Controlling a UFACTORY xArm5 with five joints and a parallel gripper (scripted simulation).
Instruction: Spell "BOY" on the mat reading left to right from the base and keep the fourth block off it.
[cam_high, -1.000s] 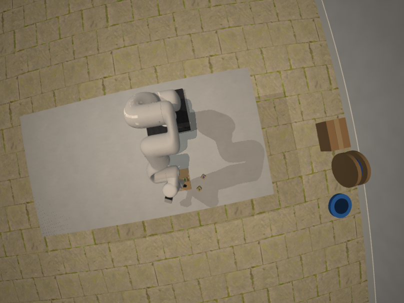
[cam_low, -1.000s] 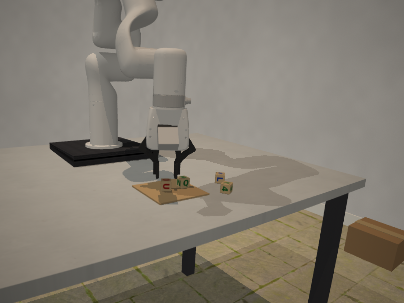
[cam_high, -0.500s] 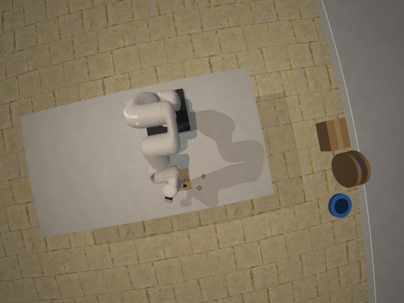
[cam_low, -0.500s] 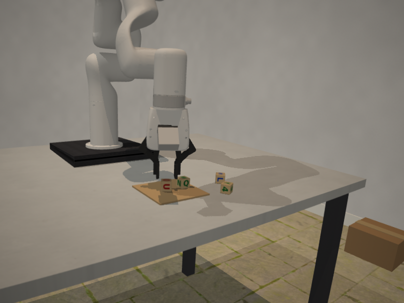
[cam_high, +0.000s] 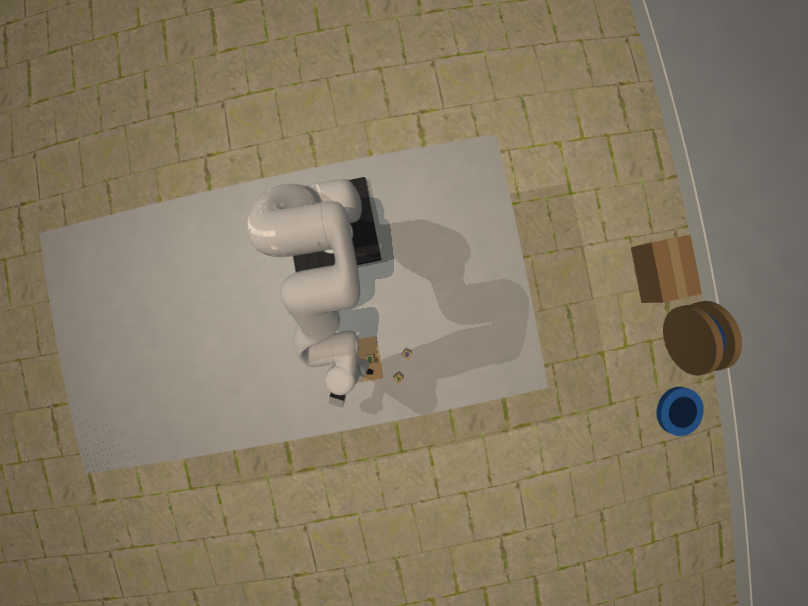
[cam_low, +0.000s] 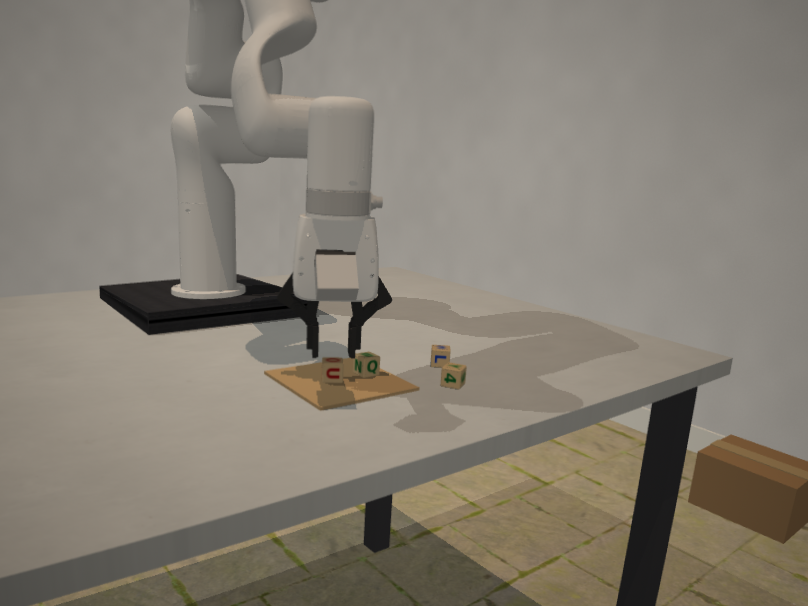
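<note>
A tan mat [cam_low: 341,386] lies on the table in front of the robot base; it also shows in the overhead view [cam_high: 370,360]. Two blocks stand on it side by side: one with a red U on its near face [cam_low: 332,370] and one with green N and Q on its sides [cam_low: 367,363]. Two more blocks lie off the mat to the right, one showing a blue L [cam_low: 440,355] and one showing a green 4 [cam_low: 453,376]. My gripper [cam_low: 334,350] points straight down just above the red-U block, fingers partly open and empty. The blocks' top faces are not readable.
The black robot base plate [cam_low: 195,303] sits behind the mat. The table's front edge is close to the loose blocks. A cardboard box [cam_high: 665,268], a brown spool [cam_high: 701,337] and a blue ring [cam_high: 680,410] lie on the floor.
</note>
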